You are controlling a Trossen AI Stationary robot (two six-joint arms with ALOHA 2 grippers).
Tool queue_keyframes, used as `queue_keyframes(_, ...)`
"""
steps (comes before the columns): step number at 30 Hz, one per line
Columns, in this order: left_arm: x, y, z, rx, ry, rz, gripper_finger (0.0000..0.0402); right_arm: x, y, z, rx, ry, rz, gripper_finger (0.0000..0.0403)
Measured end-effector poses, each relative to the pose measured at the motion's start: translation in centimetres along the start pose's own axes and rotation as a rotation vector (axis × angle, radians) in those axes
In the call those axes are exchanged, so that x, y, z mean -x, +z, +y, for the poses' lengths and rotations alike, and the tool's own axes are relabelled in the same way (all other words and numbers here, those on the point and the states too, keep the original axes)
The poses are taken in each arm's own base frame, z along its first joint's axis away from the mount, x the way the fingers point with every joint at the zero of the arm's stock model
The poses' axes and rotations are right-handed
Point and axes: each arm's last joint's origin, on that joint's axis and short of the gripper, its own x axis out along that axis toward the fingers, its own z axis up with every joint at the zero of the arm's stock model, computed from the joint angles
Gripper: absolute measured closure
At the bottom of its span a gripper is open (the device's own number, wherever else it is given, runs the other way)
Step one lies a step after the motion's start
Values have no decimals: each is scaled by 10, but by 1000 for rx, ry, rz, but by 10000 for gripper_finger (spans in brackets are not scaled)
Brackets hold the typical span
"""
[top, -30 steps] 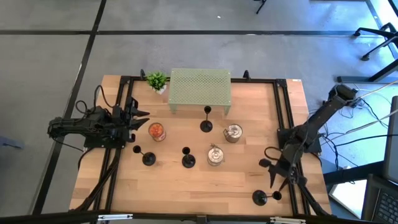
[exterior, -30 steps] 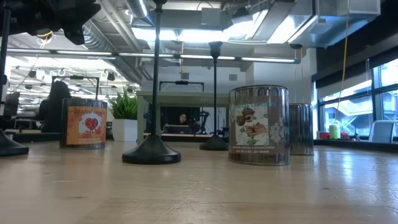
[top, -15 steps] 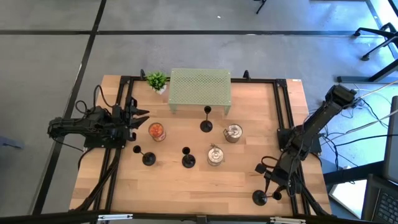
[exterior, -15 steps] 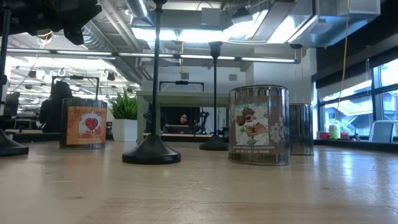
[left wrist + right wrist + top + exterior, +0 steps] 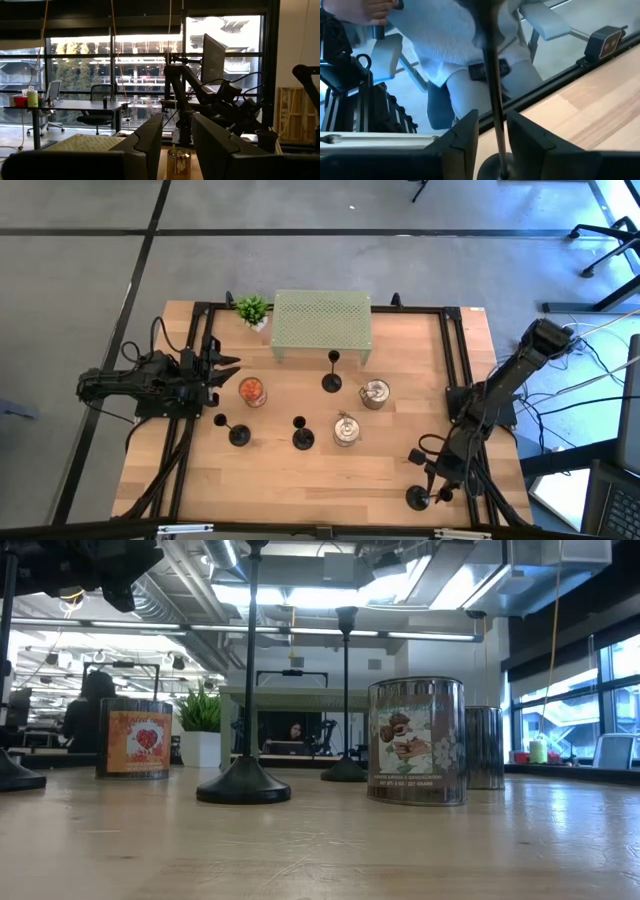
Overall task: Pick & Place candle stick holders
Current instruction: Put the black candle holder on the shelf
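Four slim black candle stick holders stand upright on their disc bases on the wooden table: one in front of the green rack, two in the middle, and one at the near right. My right gripper is open. Its fingers stand on either side of the near right holder's stem, above the base, and I see no touch. My left gripper is open and empty at the table's left edge; it also shows in the left wrist view.
A green perforated rack and a small potted plant stand at the far edge. A jar with orange contents and two silver jars stand mid-table. A person in a light sweater sits beyond the table's near right edge.
My right gripper has moved toward the table's near edge and down to the near right candle stick holder. The holders have stayed where they were.
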Motion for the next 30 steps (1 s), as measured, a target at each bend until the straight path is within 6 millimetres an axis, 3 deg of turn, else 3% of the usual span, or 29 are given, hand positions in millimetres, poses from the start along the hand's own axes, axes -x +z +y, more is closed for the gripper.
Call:
queue_keyframes(8,0,0,0,0,0,1,300,0,0,-3,25,-95,-1,358)
queue_keyframes(16,0,-1,0,-1,0,7,300,0,5,-7,39,-250,-56,366)
queue_keyframes(20,0,-1,0,-1,0,7,300,4,10,-15,52,-522,-115,366)
queue_keyframes(25,0,-1,0,-1,0,7,300,15,16,-27,-74,-954,-246,366)
queue_keyframes(30,0,-1,0,0,0,7,300,24,24,-32,-143,-1078,-348,367)
